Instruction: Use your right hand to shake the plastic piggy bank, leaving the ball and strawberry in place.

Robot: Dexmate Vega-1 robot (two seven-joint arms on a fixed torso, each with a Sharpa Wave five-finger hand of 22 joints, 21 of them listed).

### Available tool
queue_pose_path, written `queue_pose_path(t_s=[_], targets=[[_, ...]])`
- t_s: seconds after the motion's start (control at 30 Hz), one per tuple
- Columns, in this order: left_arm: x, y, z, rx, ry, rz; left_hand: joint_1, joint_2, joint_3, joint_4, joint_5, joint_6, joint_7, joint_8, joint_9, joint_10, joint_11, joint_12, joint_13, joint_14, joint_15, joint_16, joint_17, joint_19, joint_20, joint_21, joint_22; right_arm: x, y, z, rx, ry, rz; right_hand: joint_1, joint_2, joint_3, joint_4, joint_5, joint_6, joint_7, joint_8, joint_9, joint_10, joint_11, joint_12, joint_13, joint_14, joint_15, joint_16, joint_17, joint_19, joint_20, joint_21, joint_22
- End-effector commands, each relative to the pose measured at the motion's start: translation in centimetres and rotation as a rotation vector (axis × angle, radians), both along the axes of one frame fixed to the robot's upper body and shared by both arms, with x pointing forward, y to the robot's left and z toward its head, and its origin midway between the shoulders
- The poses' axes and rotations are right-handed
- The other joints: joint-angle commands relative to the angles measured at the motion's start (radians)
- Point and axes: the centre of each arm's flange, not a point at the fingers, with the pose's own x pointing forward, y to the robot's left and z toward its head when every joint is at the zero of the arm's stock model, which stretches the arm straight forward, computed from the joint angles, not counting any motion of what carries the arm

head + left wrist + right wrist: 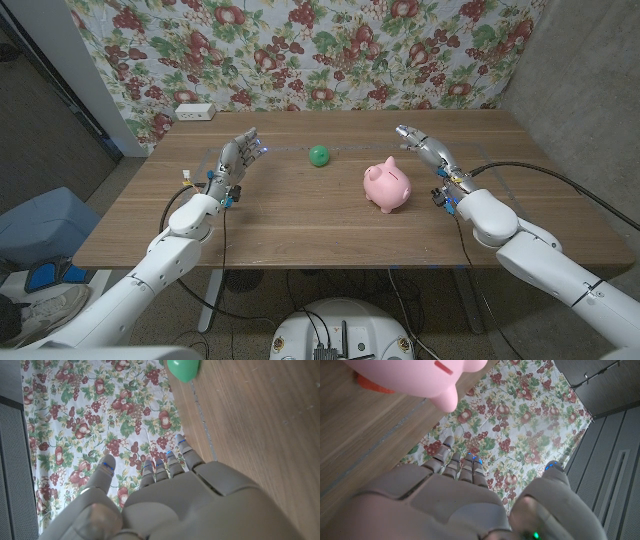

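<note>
Right robot hand (422,147) raised over the worktop (300,225), fingers apart, holding nothing, just beside the pink piggy bank (387,185) without touching it. Left robot hand (238,155) likewise spread and unladen. Piggy bank stands mid-worktop; a red-orange patch (370,384) shows behind it, possibly the strawberry. Farther back, green ball (318,155), then floral backdrop (300,50).

ball (318,155) left of piggy bank (387,185)

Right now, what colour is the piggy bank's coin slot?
Red, on the pink piggy bank; clearest in the right wrist view.
</note>
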Motion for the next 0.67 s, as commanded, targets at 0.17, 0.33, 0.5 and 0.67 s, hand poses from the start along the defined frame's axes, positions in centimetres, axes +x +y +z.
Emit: queue_pose_path(t_s=[0.17, 0.33, 0.5, 0.67], targets=[[-0.2, -0.6, 0.4, 0.017, 0.002, -0.002, 0.013, 0.030, -0.007, -0.001, -0.001, 0.004, 0.005, 0.002, 0.003, 0.008, 0.006, 0.007, 0.004, -0.018, -0.004, -0.001, 0.002, -0.004, -0.014, -0.004, 0.003, 1.4, -2.7, 0.1, 0.222, -0.069, 0.160, 0.005, 0.004, -0.002, -0.001, -0.002, 0.013, 0.015, -0.001, 0.001, 0.014, 0.016, 0.005, -0.009, 0.004, -0.010, 0.000, -0.014, 0.015, -0.006, -0.011, 0.003], [-0.9, -0.8, 0.4, 0.018, 0.007, 0.012, 0.014, 0.031, -0.009, -0.001, -0.001, 0.004, 0.006, 0.002, 0.003, 0.010, 0.007, 0.007, 0.004, -0.023, -0.006, 0.000, 0.002, -0.004, -0.015, -0.004, 0.003, 1.7, -4.2, 0.1, 0.294, -0.107, 0.218, 0.006, 0.005, -0.001, -0.003, -0.003, 0.030, 0.018, 0.004, 0.001, 0.025, 0.018, 0.008, -0.016, 0.007, -0.011, 0.000, -0.025, 0.020, -0.005, -0.017, 0.003], [-1.7, -0.9, -0.1, 0.015, 0.033, 0.032, 0.015, 0.032, -0.010, -0.001, -0.001, 0.004, 0.006, 0.001, 0.003, 0.011, 0.006, 0.007, 0.004, -0.022, -0.008, 0.002, 0.002, -0.004, -0.015, -0.004, 0.003, 2.2, -5.7, -0.3, 0.377, -0.151, 0.227, 0.011, 0.008, 0.001, -0.008, -0.004, 0.048, 0.024, 0.009, 0.001, 0.043, 0.027, 0.013, -0.025, 0.012, -0.012, 0.002, -0.039, 0.026, -0.008, -0.026, 0.003], [-1.9, -1.1, -0.6, 0.022, 0.054, 0.049, 0.016, 0.032, -0.011, -0.001, -0.001, 0.003, 0.008, 0.001, 0.003, 0.010, 0.006, 0.006, 0.004, -0.022, -0.009, 0.003, 0.001, -0.003, -0.015, -0.003, 0.003, 2.4, -7.0, -0.7, 0.427, -0.177, 0.223, 0.018, 0.011, 0.004, -0.016, -0.006, 0.064, 0.031, 0.011, 0.001, 0.058, 0.036, 0.015, -0.036, 0.036, -0.005, 0.009, -0.055, 0.049, -0.011, -0.030, 0.004]])
